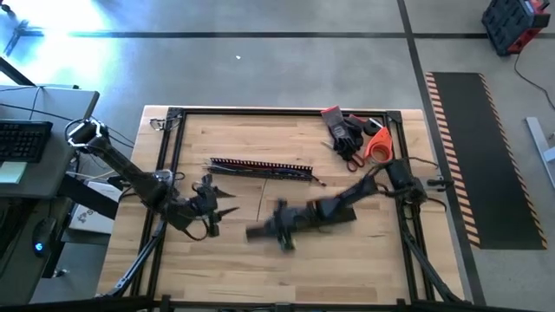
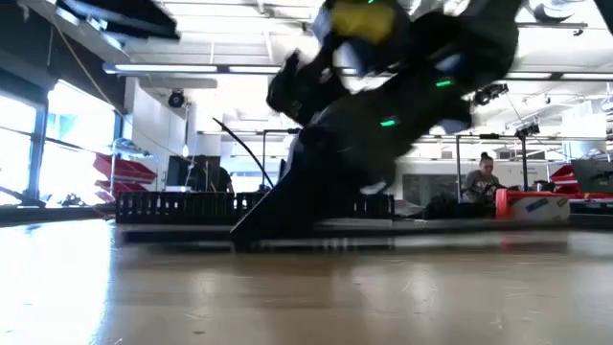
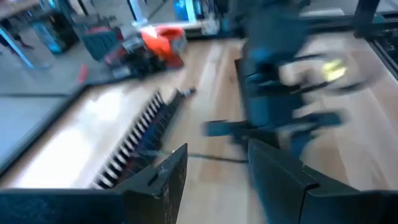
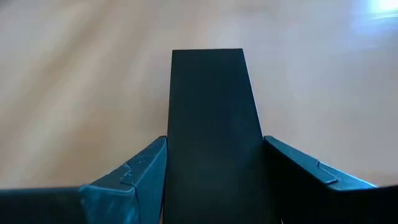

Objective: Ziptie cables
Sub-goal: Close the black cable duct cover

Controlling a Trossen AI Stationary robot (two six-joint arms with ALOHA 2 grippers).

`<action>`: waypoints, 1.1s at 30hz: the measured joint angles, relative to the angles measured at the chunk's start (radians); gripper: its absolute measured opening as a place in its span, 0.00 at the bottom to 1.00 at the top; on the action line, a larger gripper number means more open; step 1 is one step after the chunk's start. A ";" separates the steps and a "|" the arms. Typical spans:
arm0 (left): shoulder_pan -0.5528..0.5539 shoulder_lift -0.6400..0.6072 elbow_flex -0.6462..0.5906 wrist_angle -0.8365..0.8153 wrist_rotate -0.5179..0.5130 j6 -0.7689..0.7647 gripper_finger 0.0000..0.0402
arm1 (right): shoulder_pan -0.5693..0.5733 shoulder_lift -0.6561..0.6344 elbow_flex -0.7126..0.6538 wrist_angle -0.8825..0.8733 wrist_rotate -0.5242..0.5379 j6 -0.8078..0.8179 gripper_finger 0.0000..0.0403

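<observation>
Right gripper (image 4: 214,180) clamps a flat black strip (image 4: 211,124) above the wooden table (image 4: 74,93).
Left gripper (image 3: 214,180) — fingers parted, empty — sits beside the comb-toothed duct (image 3: 140,134).

Wooden table (image 1: 234,260) in a black frame, standing on a grey concrete floor (image 1: 260,74). At one side, a black mat (image 1: 494,156) edged with orange-and-white hazard stripes; at the other, a grey desk (image 1: 35,152) with a keyboard (image 1: 22,139). Beyond the table: a workshop hall with bright windows (image 2: 57,153), ceiling strip lights (image 2: 239,69) and a seated person (image 2: 482,177) (far off, at a bench).
</observation>
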 joint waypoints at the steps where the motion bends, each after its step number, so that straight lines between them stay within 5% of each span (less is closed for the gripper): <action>1: 0.007 -0.024 0.013 -0.025 -0.003 0.023 0.36 | -0.027 -0.014 0.000 -0.001 0.017 -0.006 0.52; 9: 0.102 -0.250 0.063 -0.228 -0.075 0.153 0.36 | -0.171 -0.098 0.109 -0.046 -0.080 -0.029 0.52; 20: 0.288 -0.445 0.061 -0.440 -0.073 0.094 0.33 | -0.327 -0.020 0.624 -0.588 0.017 -0.132 0.52; 25: 0.401 -0.520 0.061 -0.470 0.031 0.100 0.25 | -0.406 0.148 0.798 -0.635 -0.073 -0.098 0.52; 30: 0.567 -0.542 0.061 -0.497 0.175 0.123 0.04 | -0.430 0.326 1.052 -0.718 -0.111 -0.097 0.52; 33: 0.684 -0.533 0.061 -0.516 0.264 0.136 0.02 | -0.438 0.413 1.190 -0.777 -0.145 -0.106 0.52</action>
